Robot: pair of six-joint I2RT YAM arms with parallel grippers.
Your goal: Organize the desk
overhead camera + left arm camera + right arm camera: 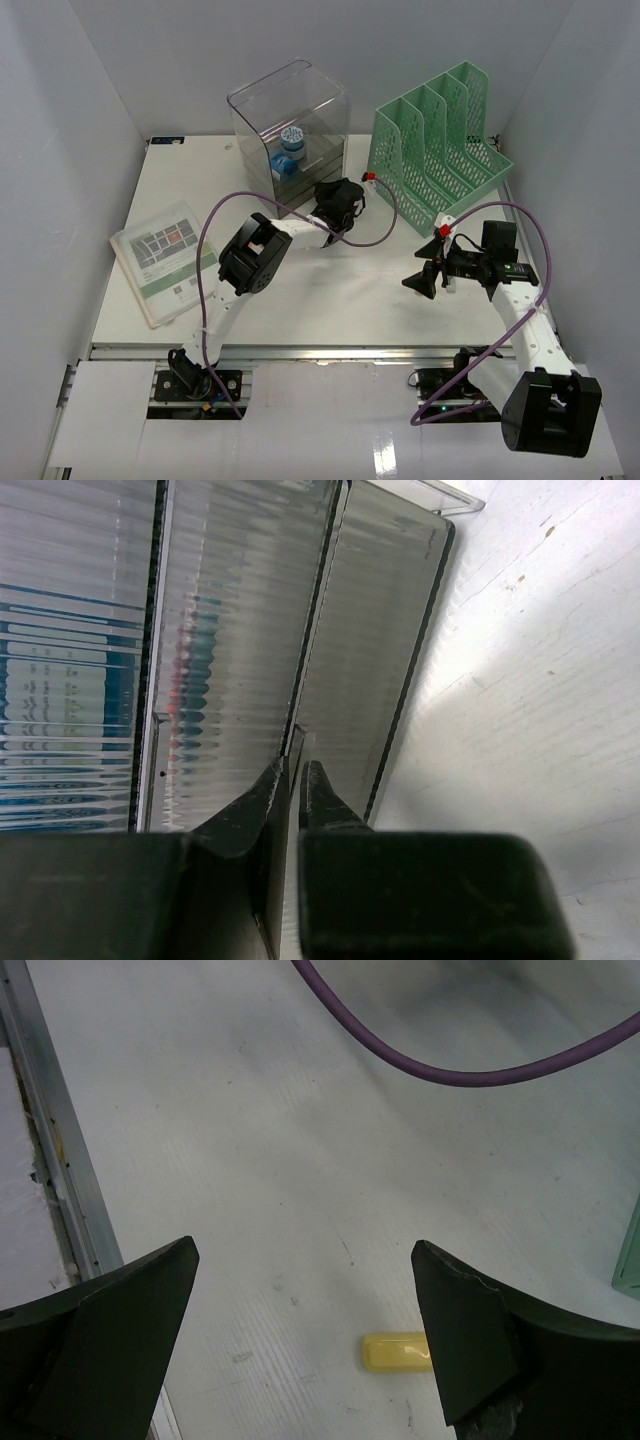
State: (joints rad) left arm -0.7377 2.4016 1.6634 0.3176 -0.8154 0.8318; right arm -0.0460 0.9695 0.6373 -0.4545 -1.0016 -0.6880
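Left pincer (pixel 296 770) clamped on clear drawer box (pixel 240 630) edge, right pincer (pixel 305 1248) wide apart above white desk (pixel 250 1110), plain white walls (pixel 60 120)

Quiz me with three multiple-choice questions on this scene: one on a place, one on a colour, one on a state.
1. Where is the left gripper?
A) at the clear drawer box
B) parked at its own base
C) raised high in the air

2. What colour is the mesh file rack?
A) red
B) green
C) black

3. How is the right gripper?
A) clamped on a cable
B) wide open, holding nothing
C) shut tight

Answers:
1 A: its fingertips pinch a thin edge on the box's ribbed front.
2 B: it is pale green in the top view.
3 B: its wrist view shows only desk and a small yellow block lying on it between the spread fingers.
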